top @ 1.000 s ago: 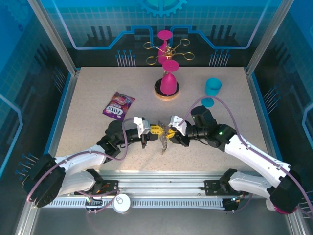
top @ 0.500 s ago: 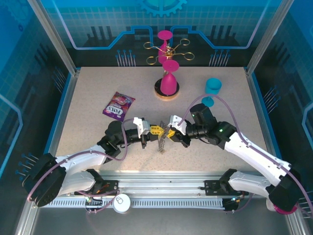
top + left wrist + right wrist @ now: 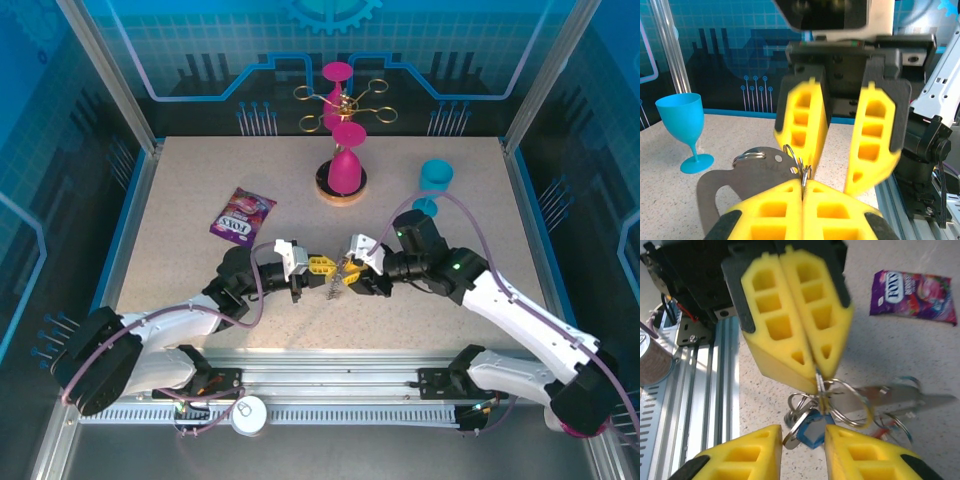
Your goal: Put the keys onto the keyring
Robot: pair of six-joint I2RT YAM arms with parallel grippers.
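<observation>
Silver, plastic-tagged keys (image 3: 809,432) are dangling from the left gripper (image 3: 816,371), its jaws closing tight on their ring. The right gripper (image 3: 802,437) is gaping slightly, gripping nothing; threading is looking unfinished.

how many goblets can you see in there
3. One pink goblet on the gold stand at the back, a second pink goblet behind it, and a blue goblet standing right of them. None seems hidden.

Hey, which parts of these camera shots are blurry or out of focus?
Top external: evenly lit and sharp. Left wrist: the right gripper looks soft up close, the blue goblet crisp. Right wrist: the keys smear toward the right, the snack packet reads clearly.
</observation>
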